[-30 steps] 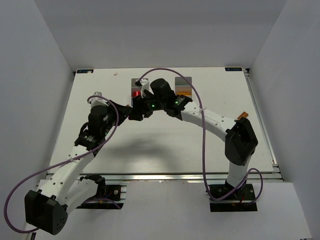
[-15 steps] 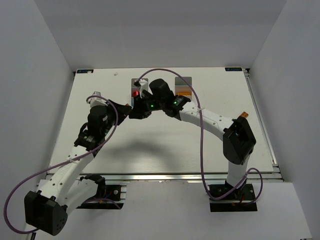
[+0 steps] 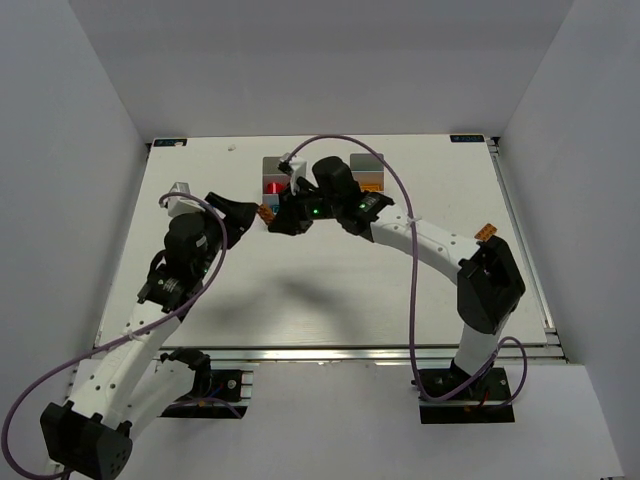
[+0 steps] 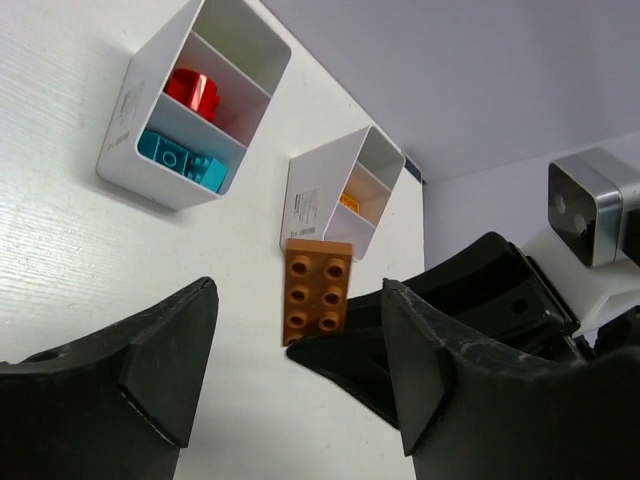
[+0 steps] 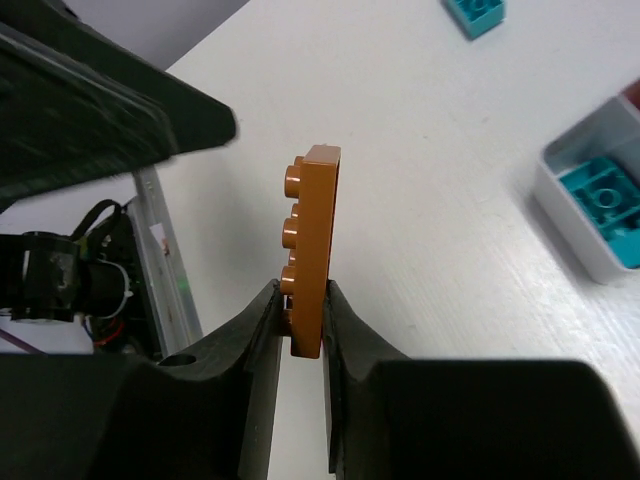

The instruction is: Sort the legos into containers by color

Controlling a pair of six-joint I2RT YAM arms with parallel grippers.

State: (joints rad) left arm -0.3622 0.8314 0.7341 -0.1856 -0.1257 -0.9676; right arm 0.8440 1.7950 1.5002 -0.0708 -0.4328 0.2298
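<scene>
Right gripper [image 5: 300,312] is closed tight on the lower end of an orange brick [image 5: 312,240]. This is a flat plate held on edge above the table [image 5: 450,120], with its studs facing the left gripper. The wrist view shows both jaws pressed flat against the plate's two faces. From the left wrist camera, six studs show on the plate.

Left gripper [image 4: 300,340] stands wide open and grips nothing. Its two dark fingers [image 4: 150,360] sit either side of the plate in its own view, clear of it. In the right wrist view, one of them lies to the left of the plate, not touching.

From above, both grippers meet over the far middle of the table, just near of the left bin [image 3: 270,165]. The right bin [image 3: 368,162] stands beside the left bin, a short way apart.

Contents, left bin:
- A red brick [image 4: 195,90] lies in the middle compartment.
- A teal brick [image 4: 185,160] lies in the near compartment.

Contents, right bin:
- An orange piece [image 4: 350,200] is inside. Which compartment cannot be settled.

A second teal brick [image 5: 475,12] lies loose on the table, apart from the left bin and at the edge of the right wrist view.
</scene>
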